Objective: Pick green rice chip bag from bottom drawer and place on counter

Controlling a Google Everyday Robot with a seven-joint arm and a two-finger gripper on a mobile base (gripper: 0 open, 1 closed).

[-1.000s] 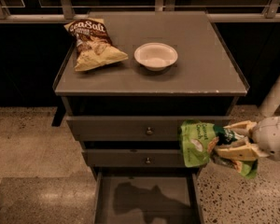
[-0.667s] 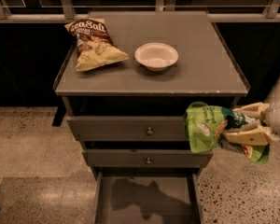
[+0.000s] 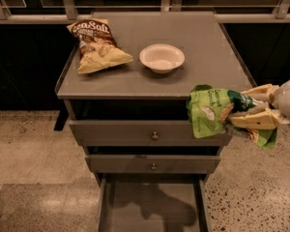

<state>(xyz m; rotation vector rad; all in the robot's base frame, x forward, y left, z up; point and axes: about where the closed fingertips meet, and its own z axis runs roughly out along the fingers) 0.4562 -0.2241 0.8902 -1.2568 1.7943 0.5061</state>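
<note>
the gripper (image 3: 239,108) hangs at the right, just off the counter's (image 3: 217,57) front right corner. it is clamped on the bag (image 3: 208,111), which juts out to its left across the top drawer's (image 3: 135,133) right end. behind and left of the gripper, a bowl (image 3: 162,58) sits on the counter, with the sea salt bag (image 3: 97,45) farther left. below and left of the gripper, the bottom drawer (image 3: 152,207) stands pulled out.

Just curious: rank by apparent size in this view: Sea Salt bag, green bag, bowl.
Sea Salt bag and green rice chip bag: alike; the latter nearer, in the gripper beside the counter.
Bowl.
</note>
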